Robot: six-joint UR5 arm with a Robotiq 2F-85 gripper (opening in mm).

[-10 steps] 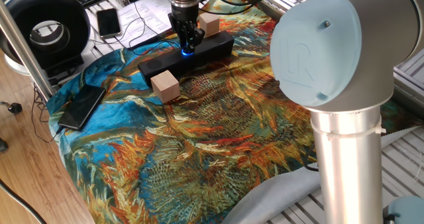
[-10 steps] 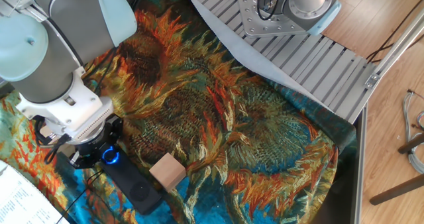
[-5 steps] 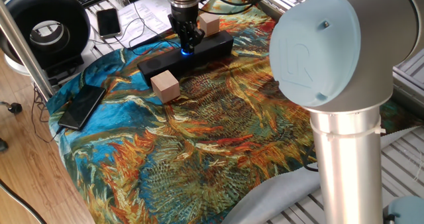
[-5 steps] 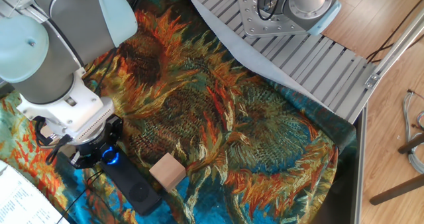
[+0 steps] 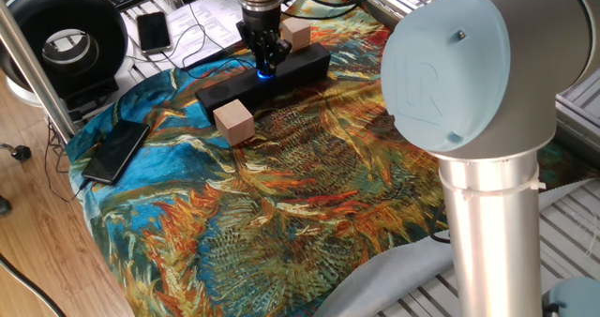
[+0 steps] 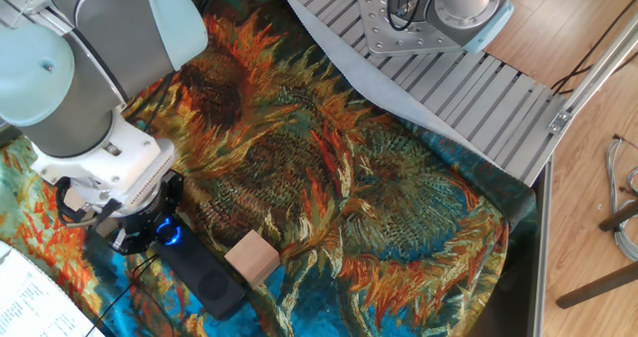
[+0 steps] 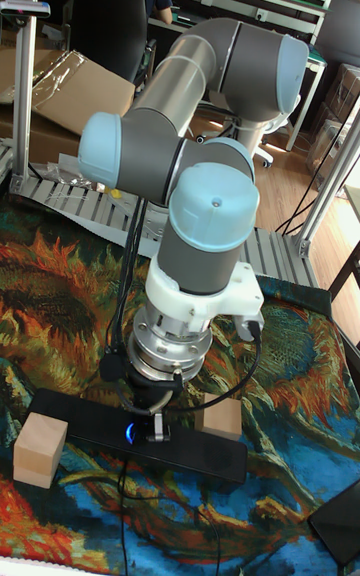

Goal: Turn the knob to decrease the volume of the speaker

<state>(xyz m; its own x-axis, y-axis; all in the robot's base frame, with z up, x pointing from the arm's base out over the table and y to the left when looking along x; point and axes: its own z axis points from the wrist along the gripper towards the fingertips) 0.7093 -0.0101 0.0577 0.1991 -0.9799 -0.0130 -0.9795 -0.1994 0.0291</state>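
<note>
On the sunflower cloth (image 5: pixel 281 195), a wooden cube (image 5: pixel 233 123) sits just in front of the speaker (image 5: pixel 225 92). The claw (image 5: pixel 265 66) stands over mid-bar, fingers narrow around the blue-lit knob (image 5: pixel 264 72). A second cube (image 5: pixel 296 33) lies behind.

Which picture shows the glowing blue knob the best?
The other fixed view: the knob shows there as a bright blue ring on the speaker, just below the claw. In one fixed view it is a small blue glint under the claw. The tall fixed view shows a blue arc.
</note>
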